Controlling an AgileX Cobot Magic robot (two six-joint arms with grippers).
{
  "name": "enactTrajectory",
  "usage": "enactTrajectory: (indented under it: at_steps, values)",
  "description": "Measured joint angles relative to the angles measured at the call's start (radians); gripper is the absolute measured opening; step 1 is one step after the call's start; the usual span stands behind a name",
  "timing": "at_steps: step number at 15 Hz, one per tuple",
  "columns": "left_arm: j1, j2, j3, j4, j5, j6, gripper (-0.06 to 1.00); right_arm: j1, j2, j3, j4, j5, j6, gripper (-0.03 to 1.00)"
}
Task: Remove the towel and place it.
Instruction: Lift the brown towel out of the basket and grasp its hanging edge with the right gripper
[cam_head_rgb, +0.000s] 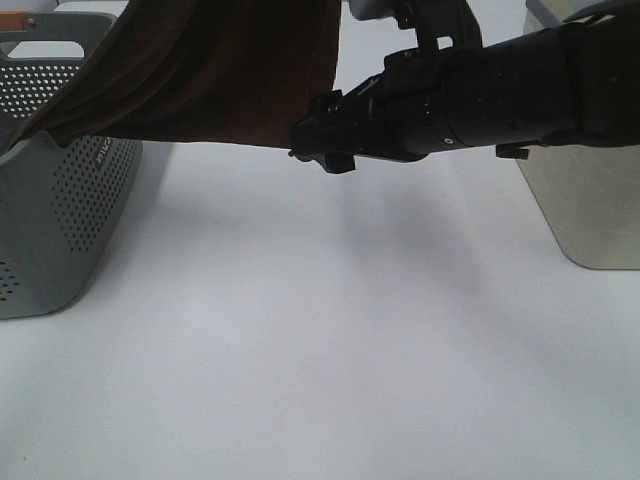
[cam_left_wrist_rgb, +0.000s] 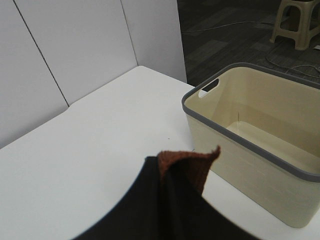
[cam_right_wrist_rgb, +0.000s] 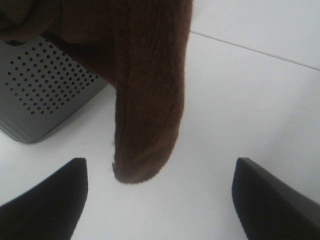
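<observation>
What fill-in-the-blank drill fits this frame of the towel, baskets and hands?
The towel trails from a perforated basket coloured ___. The left hand is ___ on the towel. The right hand stands ___, gripping nothing. The beige basket is ___ inside.
Missing: grey; shut; open; empty.

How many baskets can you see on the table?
2. A gray basket with holes sits on the left, the towel draped over its edge; a cream basket sits on the right. Others could be hidden off-frame.
</observation>
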Motion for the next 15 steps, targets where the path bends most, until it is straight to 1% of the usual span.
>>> enactTrajectory:
  at_steps: [3, 5, 6, 7, 10, 11, 12, 13, 15]
  values:
    - [0.0, 0.002, 0.0, -0.003, -0.017, 0.0, 0.0, 0.0, 0.049, -0.045, 0.009, 0.021, 0.009, 0.75]
    - [0.0, 0.002, 0.0, -0.005, -0.018, 0.0, 0.0, 0.0, 0.078, -0.05, 0.036, -0.026, 0.027, 0.74]
    - [0.0, 0.002, 0.0, -0.007, -0.018, 0.0, 0.0, 0.0, 0.094, -0.051, 0.049, -0.049, 0.035, 0.72]
    - [0.0, 0.002, 0.0, -0.007, -0.018, 0.0, 0.0, 0.0, 0.106, -0.051, 0.063, -0.055, 0.036, 0.67]
    - [0.0, 0.002, 0.0, -0.007, -0.018, 0.0, 0.0, 0.0, 0.113, -0.059, 0.071, -0.055, 0.036, 0.49]
    - [0.0, 0.002, 0.0, -0.007, -0.018, 0.0, 0.0, 0.0, 0.113, -0.063, 0.071, -0.046, 0.036, 0.46]
    - [0.0, 0.004, 0.0, -0.007, -0.018, 0.0, 0.0, 0.0, 0.113, -0.065, 0.071, -0.002, 0.036, 0.45]
    - [0.0, 0.004, 0.0, -0.007, -0.018, 0.0, 0.0, 0.0, 0.113, -0.065, 0.071, -0.002, 0.036, 0.45]
    - [0.0, 0.007, 0.0, -0.007, -0.018, 0.0, 0.0, 0.0, 0.113, -0.071, 0.073, 0.028, 0.036, 0.45]
